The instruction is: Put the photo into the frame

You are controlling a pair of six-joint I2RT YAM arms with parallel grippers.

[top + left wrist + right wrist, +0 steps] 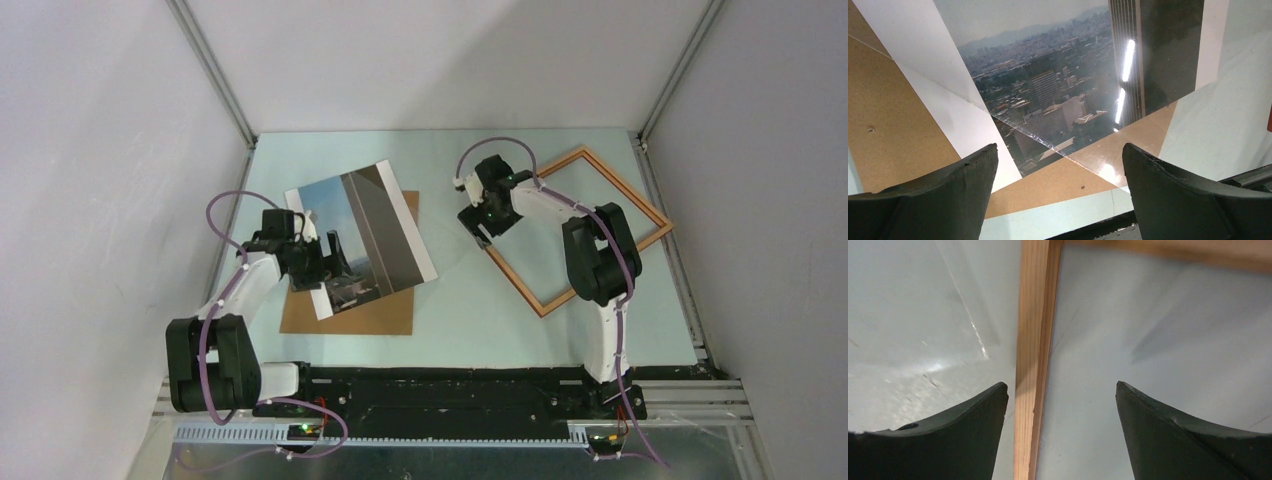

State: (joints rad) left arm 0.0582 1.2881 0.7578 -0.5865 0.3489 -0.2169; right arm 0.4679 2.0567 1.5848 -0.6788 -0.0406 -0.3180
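While right jaws straddle frame (pixel 1033 365) rail, photo (pixel 365 235) lies beneath left jaws.

The photo (pixel 362 238) lies on the backing board (pixel 380 318), overhanging its far edge. The frame (pixel 627 188) lies on the counter (pixel 470 300), right of the board.

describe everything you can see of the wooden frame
The frame is a thin rectangle of orange-brown wood with narrow moulding. It is empty, and the table shows through it. It lies flat on the pale table, right of centre, turned like a diamond. The right gripper hangs over one rail near a corner, an open finger on either side, with no contact visible.
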